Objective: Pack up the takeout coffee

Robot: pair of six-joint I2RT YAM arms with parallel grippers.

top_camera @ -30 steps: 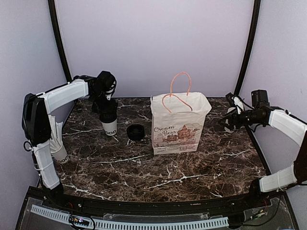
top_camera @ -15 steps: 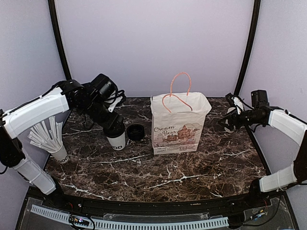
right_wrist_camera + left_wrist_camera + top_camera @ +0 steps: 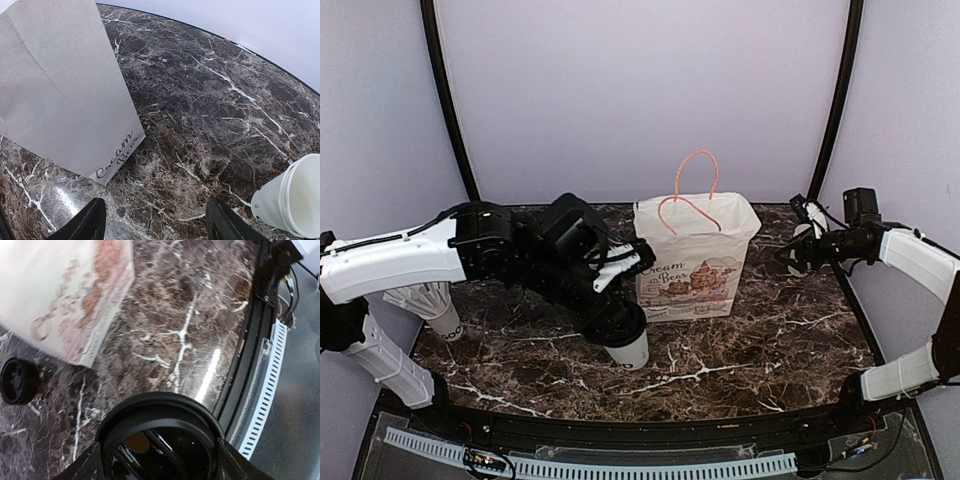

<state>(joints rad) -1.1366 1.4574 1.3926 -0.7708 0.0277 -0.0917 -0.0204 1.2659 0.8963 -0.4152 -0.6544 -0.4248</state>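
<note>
Soft even light, left-wrist motion blur

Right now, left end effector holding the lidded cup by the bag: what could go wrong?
1. The left end effector grips the takeout coffee near its black lid; the lid might pop or the cup slip.
2. Nothing steadies the paper bag, the right end effector being open and apart; a bump could tip it.
3. Its pink handles arch over the opening and may snag.
</note>
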